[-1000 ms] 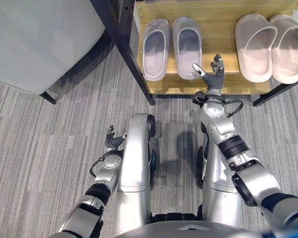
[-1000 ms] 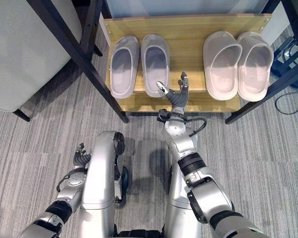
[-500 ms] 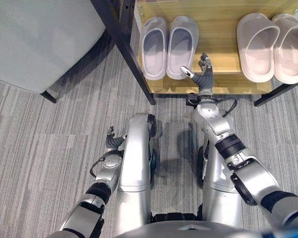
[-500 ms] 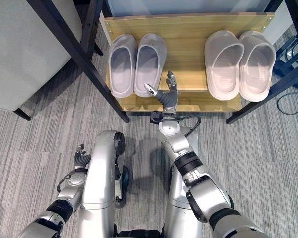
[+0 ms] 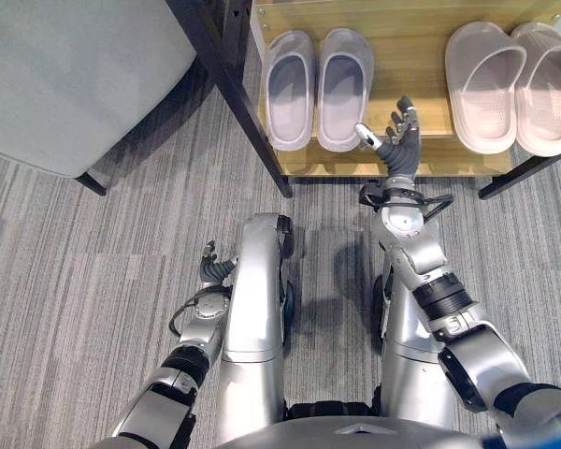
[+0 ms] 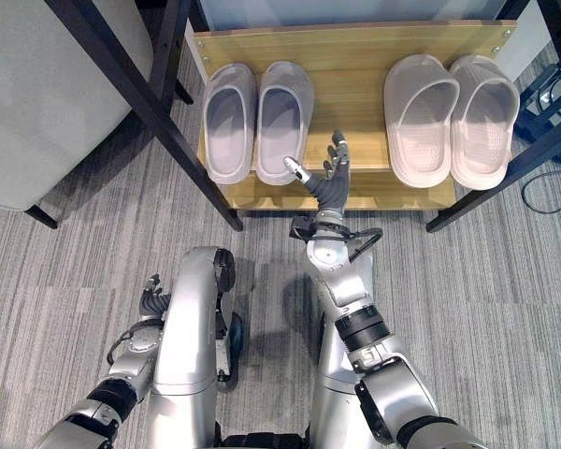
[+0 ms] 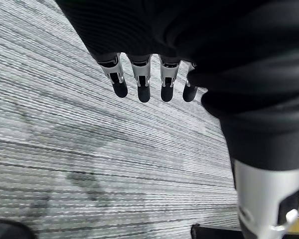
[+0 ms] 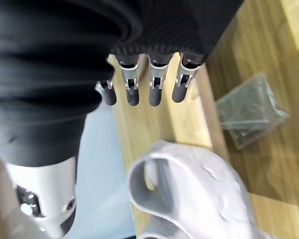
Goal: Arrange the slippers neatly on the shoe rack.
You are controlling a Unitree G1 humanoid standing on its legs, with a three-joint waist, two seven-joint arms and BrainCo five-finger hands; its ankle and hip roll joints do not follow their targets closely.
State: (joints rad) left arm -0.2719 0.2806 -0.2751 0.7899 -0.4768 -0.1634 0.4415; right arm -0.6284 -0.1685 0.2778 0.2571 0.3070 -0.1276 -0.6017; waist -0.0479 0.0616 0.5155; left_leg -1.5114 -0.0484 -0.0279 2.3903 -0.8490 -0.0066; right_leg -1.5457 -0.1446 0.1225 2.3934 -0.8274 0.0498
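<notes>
Shifted right off grey pair (image 5: pixel 318 86) since earlier; right hand (image 5: pixel 399 145) fingers spread, empty, pair just left, long axes parallel on shoe rack (image 5: pixel 421 103).

A home entryway: grey carpet (image 5: pixel 93 243), wooden shoe rack (image 5: pixel 407 37) with slippers (image 5: pixel 318 84), upholstered seat (image 5: pixel 65 75).

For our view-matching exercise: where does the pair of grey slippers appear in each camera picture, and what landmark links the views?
Left eye view: grey slippers at the shelf's left end, upper centre.
Right eye view: upper centre-left.
Right wrist view: one grey slipper past the right hand.
Left wrist view: carpet past the left hand.
Shared landmark: wooden shelf.
</notes>
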